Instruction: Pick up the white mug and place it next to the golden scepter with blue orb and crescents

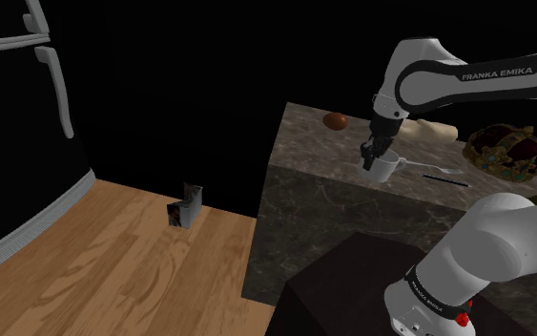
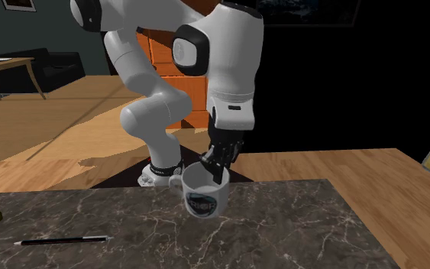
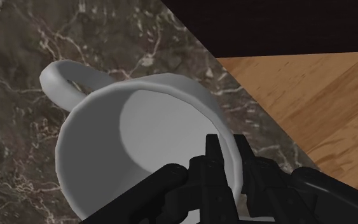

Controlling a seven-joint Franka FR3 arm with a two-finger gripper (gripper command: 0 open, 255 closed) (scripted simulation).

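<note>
The black gripper (image 3: 229, 156) pinches the rim of the white, dark-emblemed mug (image 2: 204, 192) on the marble counter (image 2: 289, 229). Grasping looks done, so next comes a steady lift.

Camera positions
Shoulder view: high, behind stand (image 1: 352, 286). Second exterior view: near, facing arm (image 2: 232, 69) across counter (image 2: 297, 229). Wrist view: close over white mug (image 3: 107, 146), common to all.
</note>
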